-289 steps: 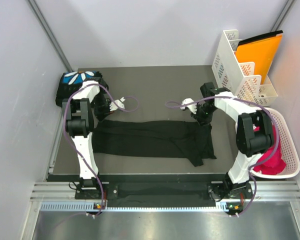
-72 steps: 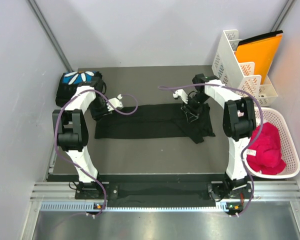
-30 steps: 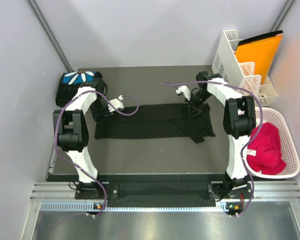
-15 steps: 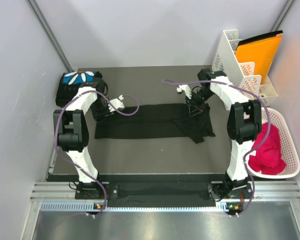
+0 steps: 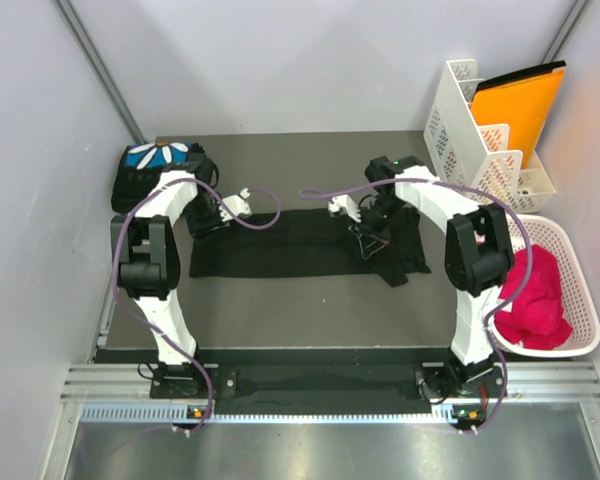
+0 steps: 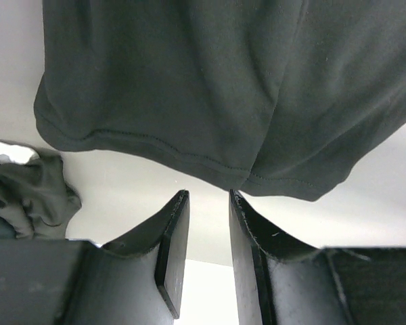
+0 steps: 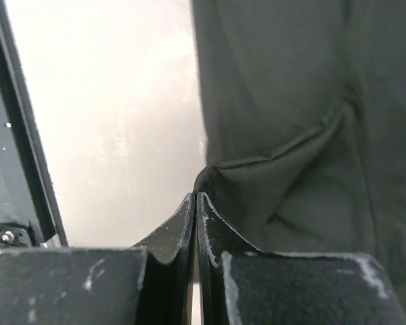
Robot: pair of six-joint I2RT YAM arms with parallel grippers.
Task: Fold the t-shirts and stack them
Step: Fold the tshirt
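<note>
A black t-shirt (image 5: 280,245) lies folded into a long strip across the middle of the table. Another t-shirt (image 5: 158,160), folded, with a blue and white petal print on top, sits at the far left corner. My left gripper (image 5: 208,222) hangs at the strip's left end. In the left wrist view its jaws (image 6: 208,198) stand a little apart and empty, just short of the stitched hem (image 6: 189,152). My right gripper (image 5: 363,236) is over the strip's right part. In the right wrist view it (image 7: 197,196) is shut on a raised fold of the black cloth (image 7: 291,101).
A white basket (image 5: 583,300) holding red cloth (image 5: 535,295) stands at the right edge. Behind it is a white file rack (image 5: 470,130) with an orange folder (image 5: 520,100). A crumpled bit of dark cloth (image 6: 27,193) lies left of my left gripper.
My right gripper has moved left and nearer across the strip's right part, with a peak of cloth at its tips. The left arm has barely shifted.
</note>
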